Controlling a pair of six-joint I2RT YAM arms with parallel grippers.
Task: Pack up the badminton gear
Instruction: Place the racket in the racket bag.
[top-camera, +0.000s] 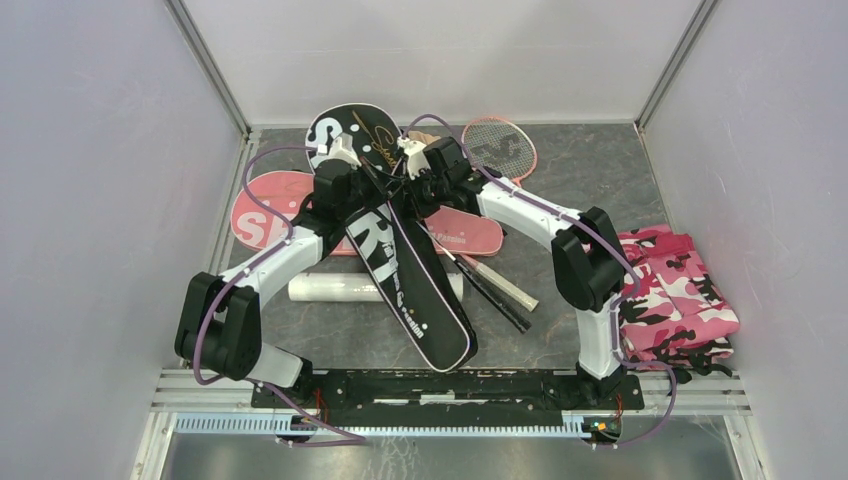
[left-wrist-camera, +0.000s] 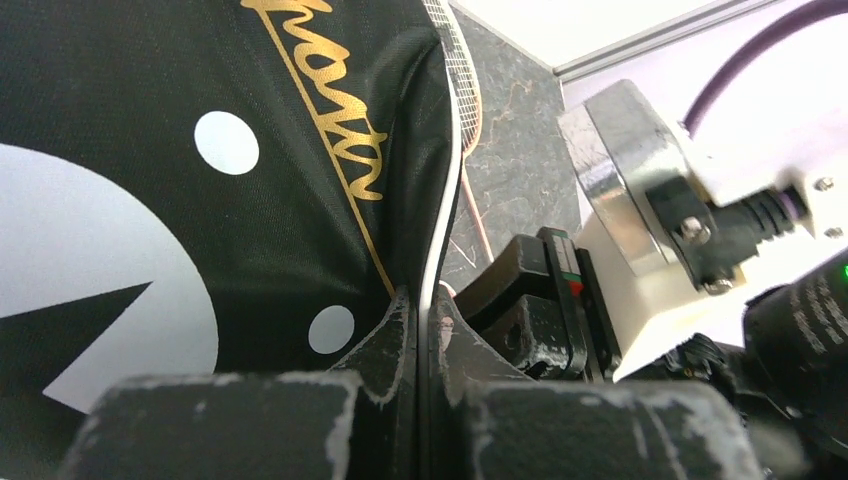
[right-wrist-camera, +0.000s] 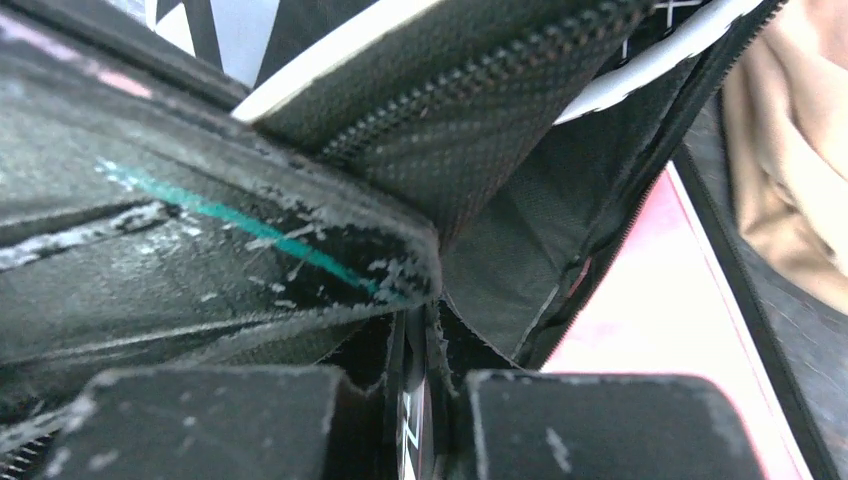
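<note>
Left tool (left-wrist-camera: 427, 322) and right tool (right-wrist-camera: 420, 350) each pinch the black cover's (top-camera: 400, 262) open edge, far centre, racket (left-wrist-camera: 461, 70) head inside. Likely casing the racket; next, closing the zip (right-wrist-camera: 500, 75).

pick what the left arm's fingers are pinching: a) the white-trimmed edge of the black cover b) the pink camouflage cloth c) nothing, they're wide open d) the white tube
a: the left wrist view shows the left fingers shut on the black cover at its white piping.
</note>
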